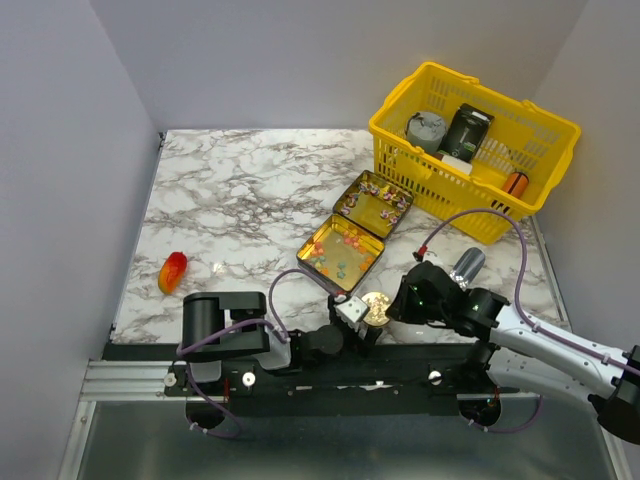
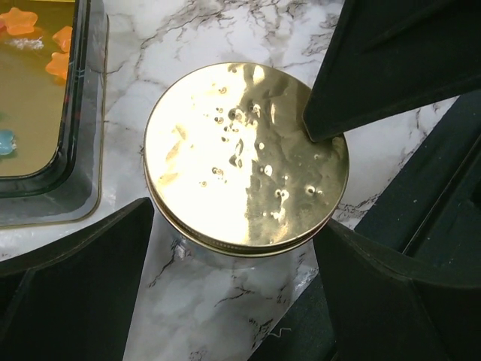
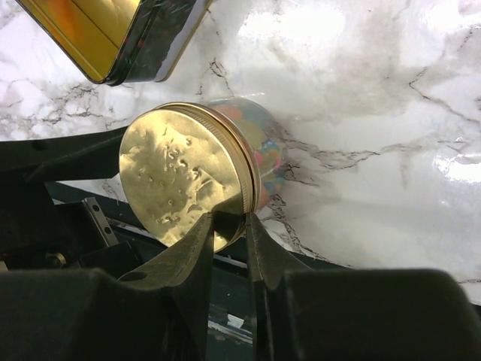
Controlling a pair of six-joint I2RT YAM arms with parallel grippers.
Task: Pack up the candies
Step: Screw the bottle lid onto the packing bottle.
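With left gripper (image 2: 233, 222) spread wide around the gold lid (image 2: 240, 150), right gripper (image 3: 228, 226) nearly closed at its rim, and candies (image 1: 338, 258) in the open tin (image 2: 81, 135) beside: risks toppling the jar (image 3: 263, 150) if tugged sideways.

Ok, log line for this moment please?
left gripper open, straddling candy jar | right gripper nearly closed at gold lid rim | hinged tin open, candies inside

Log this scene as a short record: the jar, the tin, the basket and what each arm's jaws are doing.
jar: beside the tin, gold lid on, candies inside
tin: open, candies in both halves
basket: back right, yellow
left gripper: jaws open, either side of the jar
right gripper: jaws nearly closed at the lid's rim
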